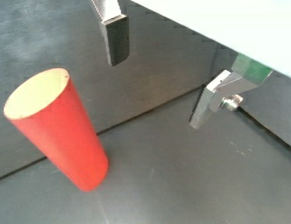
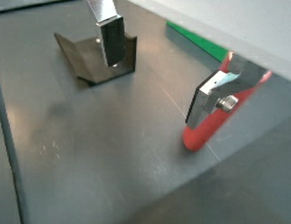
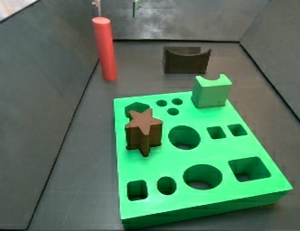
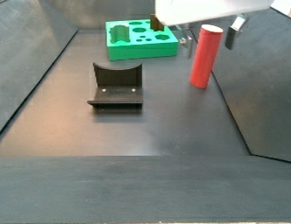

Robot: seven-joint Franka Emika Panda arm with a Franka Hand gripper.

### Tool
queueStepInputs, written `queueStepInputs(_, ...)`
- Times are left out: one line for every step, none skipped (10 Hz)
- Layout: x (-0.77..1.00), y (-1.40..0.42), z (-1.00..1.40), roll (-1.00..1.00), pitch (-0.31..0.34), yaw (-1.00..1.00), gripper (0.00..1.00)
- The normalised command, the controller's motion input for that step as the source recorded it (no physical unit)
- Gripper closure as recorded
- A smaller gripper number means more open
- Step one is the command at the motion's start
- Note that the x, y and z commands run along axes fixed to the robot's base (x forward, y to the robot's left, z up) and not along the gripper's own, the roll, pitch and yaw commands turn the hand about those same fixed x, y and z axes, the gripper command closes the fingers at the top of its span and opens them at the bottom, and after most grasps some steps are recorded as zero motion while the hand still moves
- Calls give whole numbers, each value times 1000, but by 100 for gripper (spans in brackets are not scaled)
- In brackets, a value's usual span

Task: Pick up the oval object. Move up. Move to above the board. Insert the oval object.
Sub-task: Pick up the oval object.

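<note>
Two fingers (image 1: 115,39) spread wide, gripper (image 1: 159,74) hovering near upright oval object (image 1: 60,129), well apart from board (image 3: 201,167).

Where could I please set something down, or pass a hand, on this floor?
Bare floor lies in front of the fixture, toward the camera in that side view, and between the fixture and the red oval peg. It is crowded around the peg, where the open gripper hovers, and on the green board, which carries the brown star block.
</note>
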Motion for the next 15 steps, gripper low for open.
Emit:
queueStepInputs(-437,0,-83,0,-37,171,0)
queueStepInputs(-466,-11,-60,0,-33,220,0)
queueStepInputs(-471,-66,-37,0,-50,260,0)
queueStepInputs(-429,-131,-31,0,-59,251,0)
queueStepInputs(-326,-209,0,0,-71,274,0)
queueStepInputs(-166,-260,0,-7,-91,317,0)
queueStepInputs(-111,-306,0,-23,-101,283,0)
queueStepInputs(0,-340,0,-29,-109,263,0)
queueStepInputs(0,-314,-46,-36,-113,311,0)
queueStepInputs(0,-309,-63,-39,-121,331,0)
queueStepInputs(0,-306,-109,-47,-116,320,0)
queueStepInputs(0,-309,-114,-59,-114,314,0)
queueStepInputs(40,-320,-111,-80,-123,260,0)
queueStepInputs(163,-314,-120,-109,-127,200,0)
queueStepInputs(274,-297,-269,-110,-131,189,0)
